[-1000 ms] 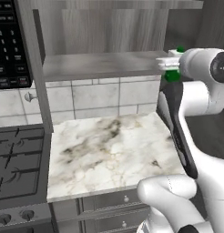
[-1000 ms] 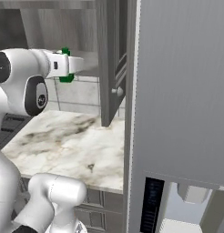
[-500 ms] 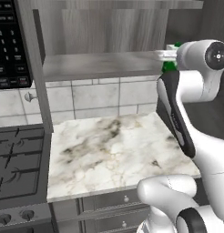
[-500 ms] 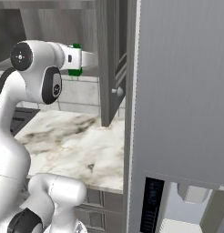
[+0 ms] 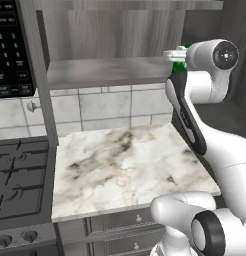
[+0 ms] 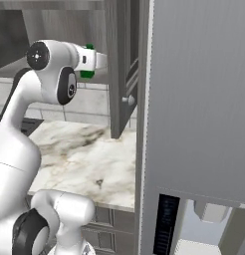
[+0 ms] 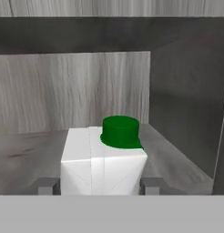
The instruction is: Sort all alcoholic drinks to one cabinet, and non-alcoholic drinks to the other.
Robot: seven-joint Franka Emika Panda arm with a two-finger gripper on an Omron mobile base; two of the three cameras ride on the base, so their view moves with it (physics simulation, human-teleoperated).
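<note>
Green-capped carton between hand fingers

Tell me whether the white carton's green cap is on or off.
On: the green cap sits on top of the white carton, which the gripper holds.

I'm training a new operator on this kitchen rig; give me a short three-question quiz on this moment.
1. True or false: the gripper holds a brown beer bottle.
2. What colour is the cap of the white carton?
3. Where is the carton? A) on the marble counter B) at the open cabinet shelf C) on the stove

Key: 1 false; 2 green; 3 B.
</note>
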